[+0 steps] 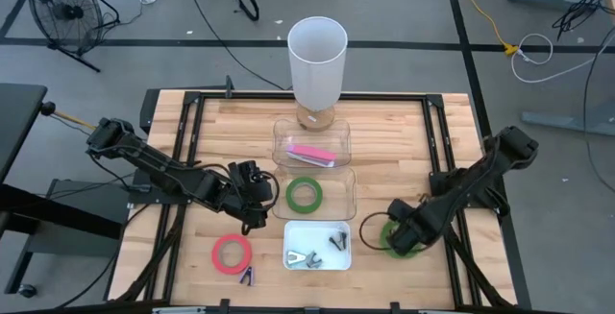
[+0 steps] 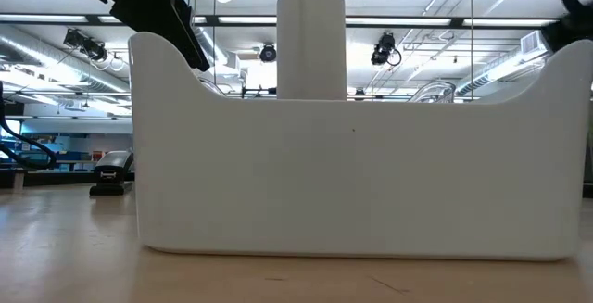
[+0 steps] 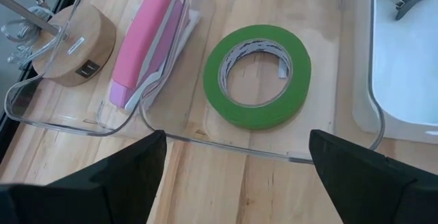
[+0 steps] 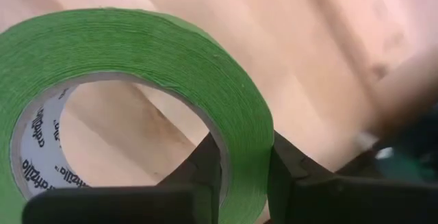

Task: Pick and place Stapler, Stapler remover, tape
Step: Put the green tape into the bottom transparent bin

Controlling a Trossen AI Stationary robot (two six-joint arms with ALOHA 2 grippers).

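Right gripper (image 4: 243,176) pinches the wall of a green tape roll (image 4: 137,59); left gripper (image 3: 233,176) hangs wide open.

You've got the right fingers closed across that roll's band, one inside the ring, one outside, lifted off the table (image 1: 404,151) over its right front part, beside a dark ring (image 1: 371,226). Your left gripper sits just off the near rim of the clear tray (image 3: 321,142) holding a second green roll (image 3: 256,75); bare wood lies between the fingers and that rim. The stapler (image 3: 140,39) lies in the next clear tray (image 3: 41,118), against its wall. White bin (image 1: 338,257) holds metal removers (image 1: 304,258). Pink tape roll (image 1: 232,253) and a purple clip (image 1: 247,276) lie at the front-left edge, apart from the trays.
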